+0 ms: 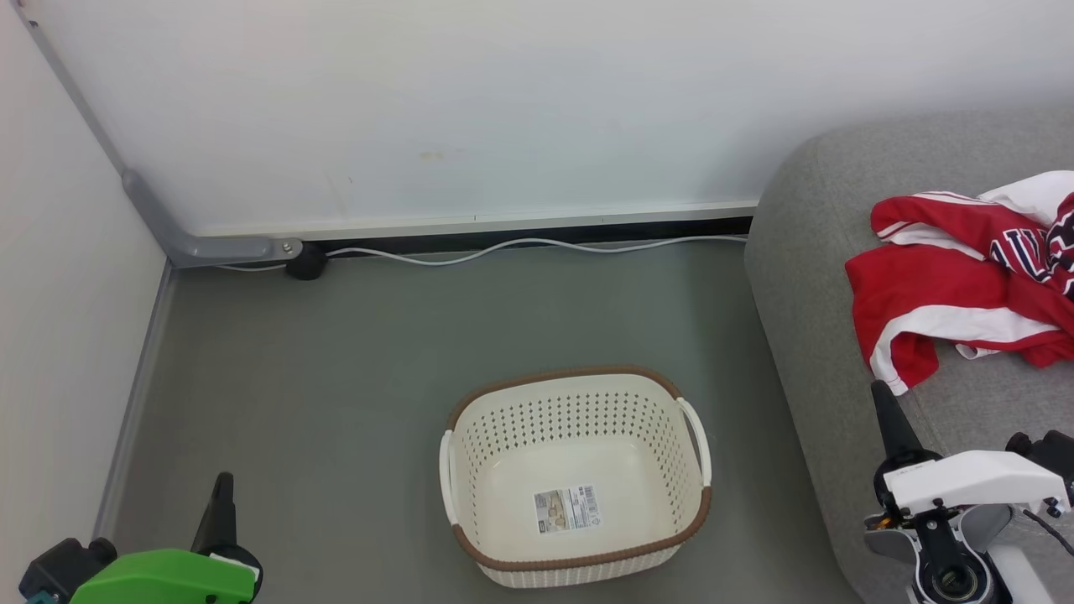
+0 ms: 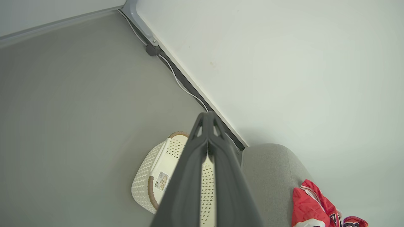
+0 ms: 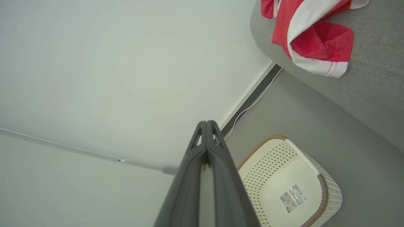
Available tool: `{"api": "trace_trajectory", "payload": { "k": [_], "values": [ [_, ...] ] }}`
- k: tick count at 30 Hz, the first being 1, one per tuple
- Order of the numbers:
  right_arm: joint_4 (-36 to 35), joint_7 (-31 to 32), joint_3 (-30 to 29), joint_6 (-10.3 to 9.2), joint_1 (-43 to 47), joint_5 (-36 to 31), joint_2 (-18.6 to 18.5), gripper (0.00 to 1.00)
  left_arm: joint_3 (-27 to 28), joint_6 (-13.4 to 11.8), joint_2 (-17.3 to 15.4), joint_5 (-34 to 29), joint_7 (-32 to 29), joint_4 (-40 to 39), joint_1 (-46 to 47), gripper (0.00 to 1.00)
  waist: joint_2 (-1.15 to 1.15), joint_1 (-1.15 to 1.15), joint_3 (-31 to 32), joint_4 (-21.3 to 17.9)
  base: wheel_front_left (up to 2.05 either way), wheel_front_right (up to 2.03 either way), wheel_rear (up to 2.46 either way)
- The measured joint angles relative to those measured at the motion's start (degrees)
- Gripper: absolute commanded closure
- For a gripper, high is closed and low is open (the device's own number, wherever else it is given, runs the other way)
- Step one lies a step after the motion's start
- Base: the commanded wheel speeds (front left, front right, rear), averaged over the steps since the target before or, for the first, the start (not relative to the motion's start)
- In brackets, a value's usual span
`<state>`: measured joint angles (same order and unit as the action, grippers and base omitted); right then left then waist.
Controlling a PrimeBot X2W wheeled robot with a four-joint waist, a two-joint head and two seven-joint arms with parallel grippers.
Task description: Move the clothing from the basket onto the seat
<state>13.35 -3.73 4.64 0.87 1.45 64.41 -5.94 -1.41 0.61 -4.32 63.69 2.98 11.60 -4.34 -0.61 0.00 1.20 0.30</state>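
Closest in, the left fingers (image 1: 220, 512) rise from the lower left corner of the head view over the floor (image 1: 336, 377), pressed together into one dark spike with nothing between them; the left wrist view shows those fingers (image 2: 195, 164) meeting at the tips. At the lower right the right fingers (image 1: 891, 428) are likewise closed and empty, poised over the near edge of the seat (image 1: 805, 252), and the right wrist view shows them (image 3: 195, 164) flush against each other. Between the two arms the basket (image 1: 579, 372) stands upright on the floor, near the seat's rounded side edge but apart from it, with a strip of open floor between. Its bare bottom shows a label sticker (image 1: 568, 509). Wide open floor lies to the basket's left and beyond it, up to the wall (image 1: 503, 109). The clothing (image 1: 931, 285) lies crumpled on the seat's top, set in from its side edge, red with white bands and some dark lettering, running out of the head view at the right. From the wrists, the basket (image 2: 142, 183) (image 3: 262, 145) sits below the seat (image 2: 271, 170) (image 3: 372, 78), on which the clothing (image 2: 307, 205) (image 3: 315, 41) lies. A pale cable (image 1: 520, 245) trails along the foot of the white wall, and a grey conduit (image 1: 210, 248) runs down the corner of the room to a dark fitting (image 1: 306, 264).
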Motion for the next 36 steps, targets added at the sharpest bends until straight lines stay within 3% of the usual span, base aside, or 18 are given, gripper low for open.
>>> {"api": "trace_trajectory", "payload": {
  "k": [36],
  "values": [
    [1.9, 6.5, -8.3, 4.68, -3.7, 23.4, 1.9, 1.00, 4.4, 5.0, 1.5, 22.5, -7.0, 3.4, 5.8, 1.00, 0.00, 0.00, -1.1, -0.2, 0.00, 0.00, 0.00]
  ]
}}
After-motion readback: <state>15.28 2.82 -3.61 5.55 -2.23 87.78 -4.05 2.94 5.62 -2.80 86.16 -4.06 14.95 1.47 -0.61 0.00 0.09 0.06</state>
